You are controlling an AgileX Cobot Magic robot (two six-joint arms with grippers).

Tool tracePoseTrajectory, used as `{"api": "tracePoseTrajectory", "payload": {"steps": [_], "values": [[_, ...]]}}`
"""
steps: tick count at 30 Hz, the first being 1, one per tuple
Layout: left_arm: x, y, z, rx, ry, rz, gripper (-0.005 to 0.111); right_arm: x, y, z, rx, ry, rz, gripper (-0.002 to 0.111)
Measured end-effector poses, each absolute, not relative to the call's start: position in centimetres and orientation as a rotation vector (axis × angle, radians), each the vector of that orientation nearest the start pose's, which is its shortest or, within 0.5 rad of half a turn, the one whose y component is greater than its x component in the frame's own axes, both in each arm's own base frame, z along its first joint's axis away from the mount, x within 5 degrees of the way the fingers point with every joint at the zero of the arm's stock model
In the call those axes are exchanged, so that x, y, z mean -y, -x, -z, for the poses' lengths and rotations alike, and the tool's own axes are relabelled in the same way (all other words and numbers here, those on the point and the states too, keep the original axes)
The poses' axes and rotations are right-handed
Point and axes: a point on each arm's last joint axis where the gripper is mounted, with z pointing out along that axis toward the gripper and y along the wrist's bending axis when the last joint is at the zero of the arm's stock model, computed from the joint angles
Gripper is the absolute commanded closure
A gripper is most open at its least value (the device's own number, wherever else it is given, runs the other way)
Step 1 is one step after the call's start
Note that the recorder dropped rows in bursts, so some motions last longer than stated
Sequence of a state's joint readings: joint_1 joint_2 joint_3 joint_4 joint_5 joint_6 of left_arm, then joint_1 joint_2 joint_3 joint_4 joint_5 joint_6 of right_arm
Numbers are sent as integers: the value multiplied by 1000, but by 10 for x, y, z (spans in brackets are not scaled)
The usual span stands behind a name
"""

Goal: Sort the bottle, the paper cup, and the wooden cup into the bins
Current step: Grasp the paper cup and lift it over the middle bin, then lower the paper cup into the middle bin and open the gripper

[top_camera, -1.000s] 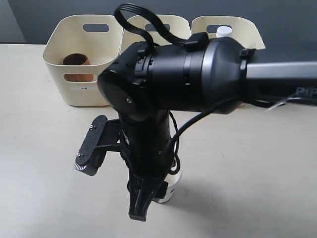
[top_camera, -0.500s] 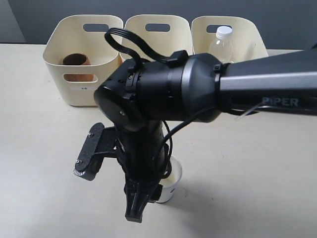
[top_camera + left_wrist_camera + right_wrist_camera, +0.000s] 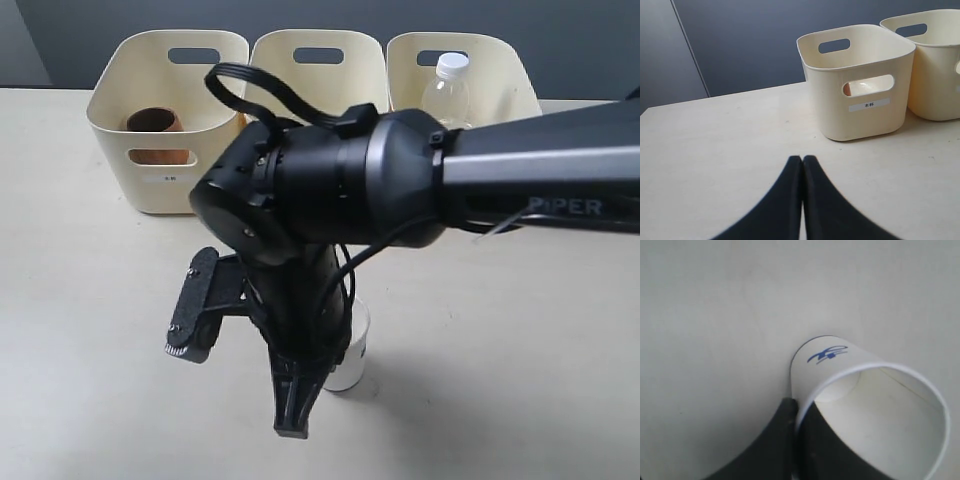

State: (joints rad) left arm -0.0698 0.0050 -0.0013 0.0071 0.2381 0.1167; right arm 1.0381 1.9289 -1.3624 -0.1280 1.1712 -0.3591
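The right arm (image 3: 330,190) hides most of the paper cup (image 3: 350,355).

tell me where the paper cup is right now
In the exterior view the paper cup stands on the table front and centre, its rim pinched by the right gripper.

A pale cream, matte counter (image 3: 520,330) fills most of the scene, evenly lit with only soft shadows. Behind it stands a dark blue-grey wall (image 3: 750,45), with a lighter grey panel (image 3: 665,55) beside it.
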Motion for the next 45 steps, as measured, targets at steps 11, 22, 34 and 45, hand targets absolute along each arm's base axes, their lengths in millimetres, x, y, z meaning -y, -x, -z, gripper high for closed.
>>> {"api": "tracePoseTrajectory", "payload": {"steps": [11,22,34,45], "values": [[4,-56,-192,-1718,-165,-41,107,-294,-200,-321,-2014,1778,189,109],[4,-56,-192,-1718,-165,-41,107,-268,-270,-387,-1935,1380,163,109],[4,-56,-192,-1718,-165,-41,107,-253,-385,-311,-2063,1303,79,109],[4,-56,-192,-1717,-171,-49,107,-275,-442,-250,-2125,1406,86,109]]}}
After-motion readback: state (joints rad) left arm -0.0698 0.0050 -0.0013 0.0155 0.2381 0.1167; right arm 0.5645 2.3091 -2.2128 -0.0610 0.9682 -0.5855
